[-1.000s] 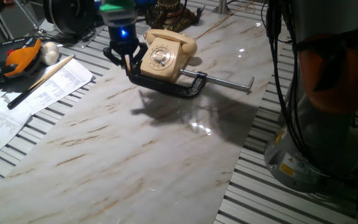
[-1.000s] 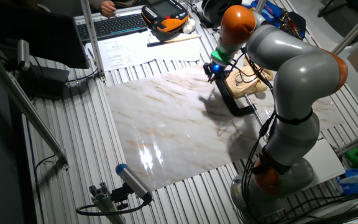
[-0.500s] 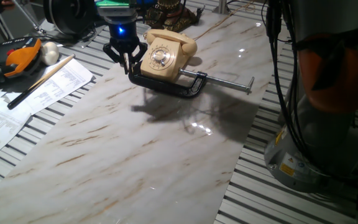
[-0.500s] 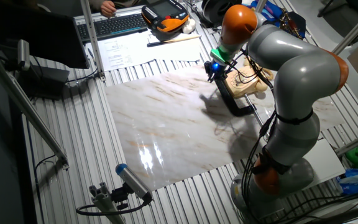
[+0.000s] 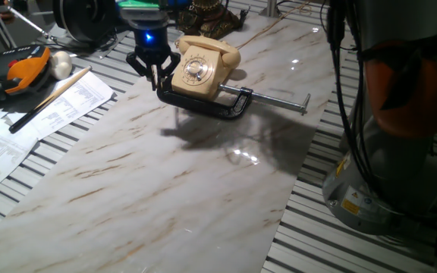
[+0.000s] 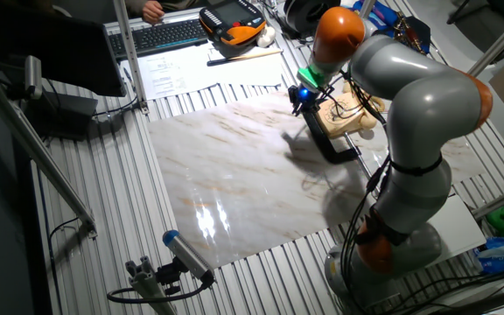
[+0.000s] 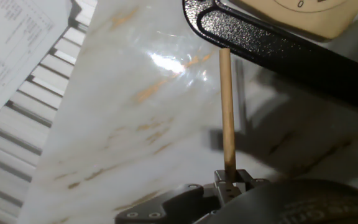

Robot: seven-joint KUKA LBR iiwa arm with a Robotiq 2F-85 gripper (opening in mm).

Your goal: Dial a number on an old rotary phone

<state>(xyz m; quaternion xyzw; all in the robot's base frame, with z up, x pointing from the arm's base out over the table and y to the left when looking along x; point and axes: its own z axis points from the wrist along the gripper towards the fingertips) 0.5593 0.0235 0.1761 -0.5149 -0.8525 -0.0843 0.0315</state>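
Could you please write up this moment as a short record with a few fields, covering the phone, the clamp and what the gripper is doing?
phone: old rotary phone, cream, dial facing up and forward, handset across its top
clamp: black C-clamp at the phone's front, its screw bar pointing away to the side
gripper: gripper beside the phone's dial side, shut on a thin wooden stick
stick tip: at the clamp's edge in the hand view, not at the dial
surface: marble board
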